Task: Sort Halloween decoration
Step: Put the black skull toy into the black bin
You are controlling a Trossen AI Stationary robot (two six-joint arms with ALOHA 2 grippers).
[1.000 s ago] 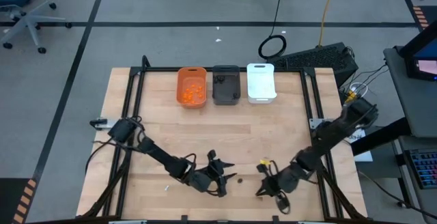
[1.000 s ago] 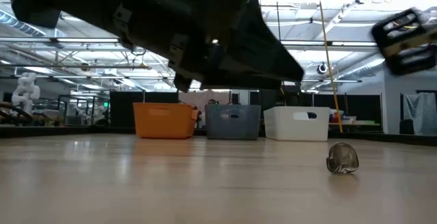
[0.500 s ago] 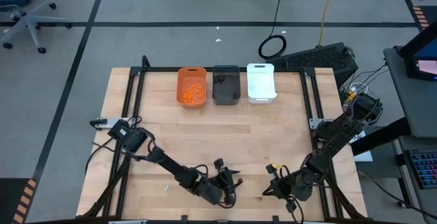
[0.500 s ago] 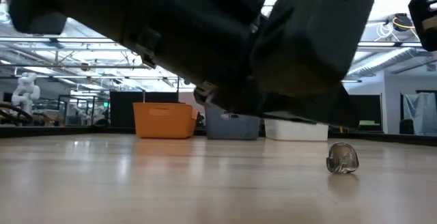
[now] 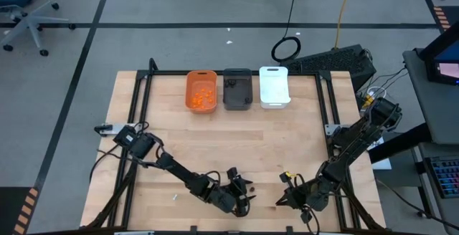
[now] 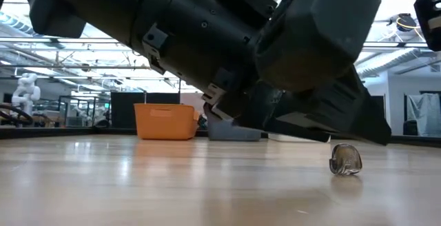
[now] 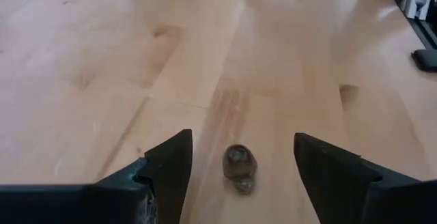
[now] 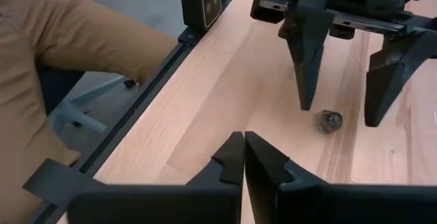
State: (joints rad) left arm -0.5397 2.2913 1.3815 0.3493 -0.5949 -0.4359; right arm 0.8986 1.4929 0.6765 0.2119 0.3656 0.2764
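One dark, rounded lump of Halloween decoration [image 7: 240, 169] rests on the wooden table near its front edge; it also shows in the low view [image 6: 345, 160]. My left gripper [image 7: 242, 137] is open and low over the table. One finger [image 8: 307, 53] stands on each side of the lump without touching it. My right gripper [image 8: 244, 157] is shut on nothing and hovers a little to the right of the lump, pointing toward it. A small white stick [image 5: 174, 198] lies near the front left.
Three bins stand in a row at the table's far edge: orange [image 5: 201, 92] with orange pieces in it, dark grey [image 5: 237, 89] and white [image 5: 274, 87]. A person's tan trouser legs show beyond the table's near edge. Bare wood lies between bins and arms.
My left gripper has gone down and toward the table's right and near edges. It now stands around the dark lump, which has not moved. My right gripper has drawn back toward the right edge and risen a little, staying shut.
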